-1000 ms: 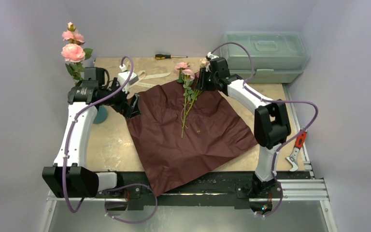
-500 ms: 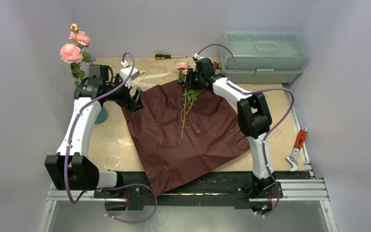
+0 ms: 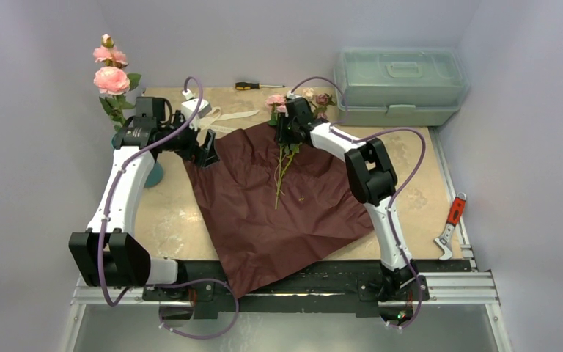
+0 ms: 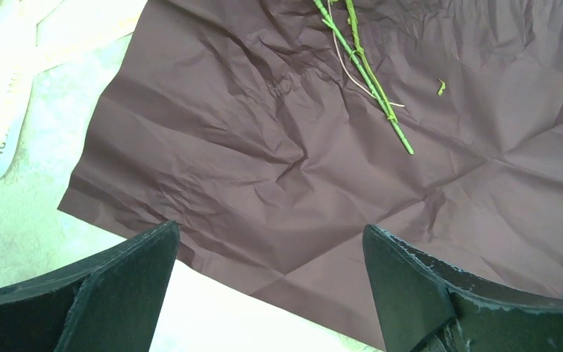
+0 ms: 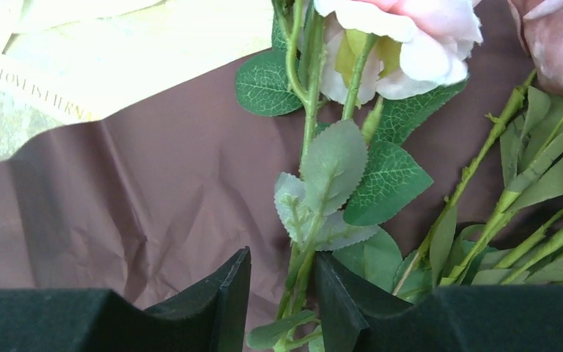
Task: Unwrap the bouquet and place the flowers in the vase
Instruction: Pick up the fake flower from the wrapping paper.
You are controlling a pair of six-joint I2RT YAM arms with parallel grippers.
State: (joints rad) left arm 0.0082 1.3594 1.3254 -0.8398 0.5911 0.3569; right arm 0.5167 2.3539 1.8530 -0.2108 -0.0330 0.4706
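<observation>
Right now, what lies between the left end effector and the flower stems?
Only bare, creased maroon paper, seen in the left wrist view: the open left end effector hovers over it, stems lying farther along.

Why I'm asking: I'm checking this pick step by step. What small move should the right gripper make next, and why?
Probably close the right gripper on the rose stem. Its jaws straddle that stem just below the leaves and bloom, with a gap on each side, so nothing is gripped yet. The stem lies on the maroon paper, not in the vase, so it needs a grip before any lift.
</observation>
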